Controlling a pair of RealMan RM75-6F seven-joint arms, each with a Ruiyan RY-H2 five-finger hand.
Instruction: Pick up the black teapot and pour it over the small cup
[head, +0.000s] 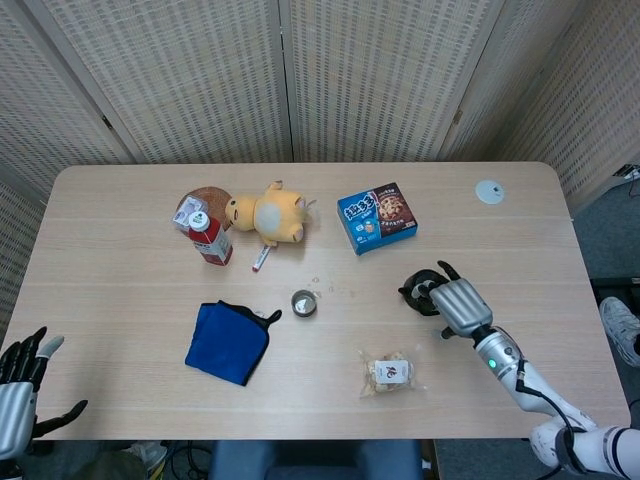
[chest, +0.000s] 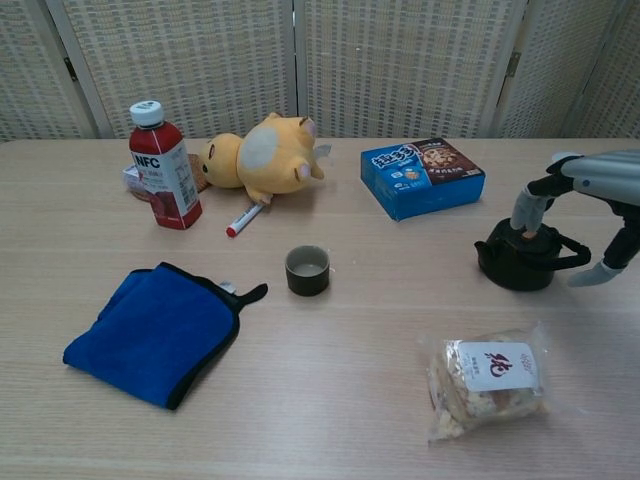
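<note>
**Op:** My right hand (chest: 590, 205) sits above and just right of the teapot (chest: 523, 260), fingers apart, gripping nothing. One finger (chest: 527, 208) hangs over the lid; another reaches down past the handle on the right. Whether either touches the pot, I can't tell.

**Obs:** Why there?

**Op:** The handle faces my right side, so I judge that's the side to grip from. The pot stands upright on the table (chest: 330, 400).

**Obs:** Left hand?

**Op:** Left hand (head: 18, 385) is off the near left corner, fingers spread, empty.

**Obs:** And the cup?

**Op:** The cup (chest: 307, 270) is well left of the pot, mid-table. Bare wood between them. The snack bag (chest: 487, 382) lies nearer me than that line, the cookie box (chest: 422, 177) behind it. The blue cloth (chest: 155, 330) is left of the cup, and the juice bottle (chest: 163, 166), plush toy (chest: 262, 155) and marker (chest: 243, 219) are all beyond the cup, out of the way.
</note>
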